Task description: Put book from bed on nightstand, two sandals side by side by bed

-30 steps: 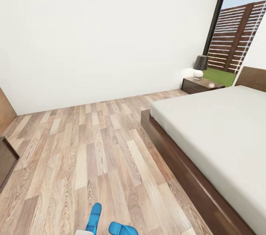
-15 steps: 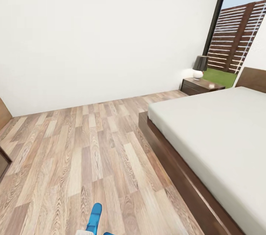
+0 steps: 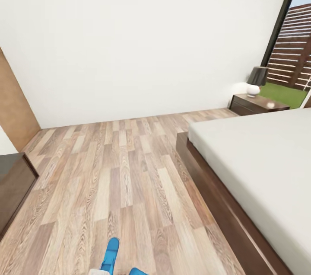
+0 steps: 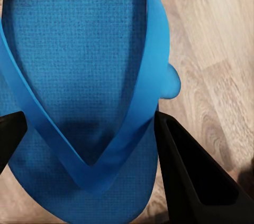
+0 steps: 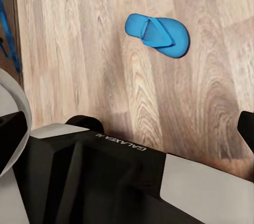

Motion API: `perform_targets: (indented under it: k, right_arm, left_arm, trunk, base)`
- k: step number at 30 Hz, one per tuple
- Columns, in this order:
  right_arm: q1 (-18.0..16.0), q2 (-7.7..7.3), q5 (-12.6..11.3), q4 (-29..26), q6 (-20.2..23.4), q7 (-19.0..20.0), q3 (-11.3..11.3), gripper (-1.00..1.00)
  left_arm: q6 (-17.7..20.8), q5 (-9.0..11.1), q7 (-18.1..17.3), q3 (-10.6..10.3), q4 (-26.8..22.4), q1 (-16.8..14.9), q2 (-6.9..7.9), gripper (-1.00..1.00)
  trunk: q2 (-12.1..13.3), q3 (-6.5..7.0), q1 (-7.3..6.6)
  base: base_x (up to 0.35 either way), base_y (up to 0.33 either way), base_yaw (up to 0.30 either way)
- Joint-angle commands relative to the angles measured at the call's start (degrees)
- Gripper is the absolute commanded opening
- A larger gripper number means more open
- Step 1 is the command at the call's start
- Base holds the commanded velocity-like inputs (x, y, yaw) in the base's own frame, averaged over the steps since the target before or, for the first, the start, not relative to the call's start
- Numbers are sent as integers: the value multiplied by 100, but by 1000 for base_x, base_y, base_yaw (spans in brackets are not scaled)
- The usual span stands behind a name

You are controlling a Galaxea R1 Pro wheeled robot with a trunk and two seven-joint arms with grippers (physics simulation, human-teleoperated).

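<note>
One blue sandal [image 4: 79,49] lies strap-up between the black fingers [image 4: 190,176] of my left gripper [image 4: 89,121], which is shut on it; the head view has this sandal [image 3: 110,255] at its bottom edge, above the floor. The other sandal [image 5: 157,35] lies on the wooden floor beneath my right gripper [image 5: 129,123], which is open and holds nothing; its tip [image 3: 138,271] peeks into the head view. The bed [image 3: 259,167] stretches along the right with a bare mattress. The nightstand [image 3: 257,104] stands beyond it by the wall. The book is out of view.
A dark lamp [image 3: 255,80] with a white base sits on the nightstand. A long low dark cabinet [image 3: 13,188] juts in at the left, with a wooden panel [image 3: 13,106] behind it. My own base [image 5: 106,182] shows in the right wrist view.
The camera has moved, shifting bed and nightstand right and bringing the left cabinet further in. The held sandal keeps its place in the picture. The floor sandal sits lower at the edge.
</note>
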Motion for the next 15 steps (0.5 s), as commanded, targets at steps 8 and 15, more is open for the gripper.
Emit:
perform_targets:
  k: [8, 15]
  right_arm:
    - [0, 0, -45, -2, 62, 23, -8, 100]
    - [0, 0, -46, -2, 63, 21, -8, 100]
  left_arm:
    - [-20, -2, -25, 7, 7, -5, -2, -100]
    - [-14, -2, -25, 7, 7, -6, -1, -100]
  trunk:
    - [-2, -5, -1]
    - [-2, -5, -1]
  base:
    - [0, 0, 281]
    - [0, 0, 282]
